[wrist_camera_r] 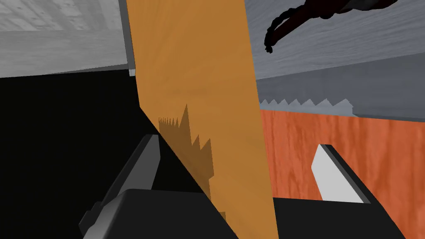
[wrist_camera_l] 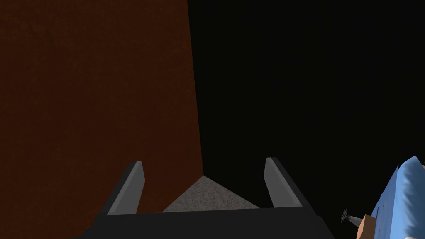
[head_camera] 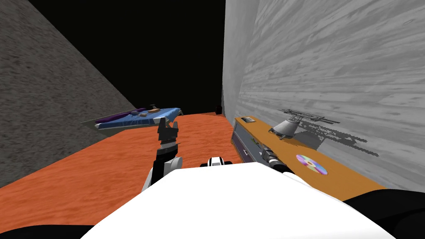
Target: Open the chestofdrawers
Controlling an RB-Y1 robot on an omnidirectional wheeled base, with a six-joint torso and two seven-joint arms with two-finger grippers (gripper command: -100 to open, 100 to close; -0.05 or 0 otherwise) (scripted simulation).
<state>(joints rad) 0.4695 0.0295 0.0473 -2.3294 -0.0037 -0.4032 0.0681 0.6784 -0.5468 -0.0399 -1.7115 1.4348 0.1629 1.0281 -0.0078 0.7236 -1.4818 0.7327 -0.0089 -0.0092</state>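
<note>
1. Chest of drawers (head_camera: pixel 340 178): stands along the grey wall on the robot's right; orange-brown top, grey-purple front.
2. Right gripper (wrist_camera_r: pixel 237 143): at the chest front, fingers spread wide, an orange-brown board (wrist_camera_r: pixel 195 83) between them.
3. Left gripper (wrist_camera_l: pixel 204 162): fingers wide apart, holding nothing, raised above the orange floor (head_camera: pixel 103 166).

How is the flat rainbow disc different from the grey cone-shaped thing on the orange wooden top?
The flat rainbow disc lies flat; the grey cone-shaped thing stands upright. The disc is many-coloured; the cone thing is plain grey. The disc lies nearer me; the cone thing sits farther along. Both rest on the chest of drawers' orange wooden top.
</note>
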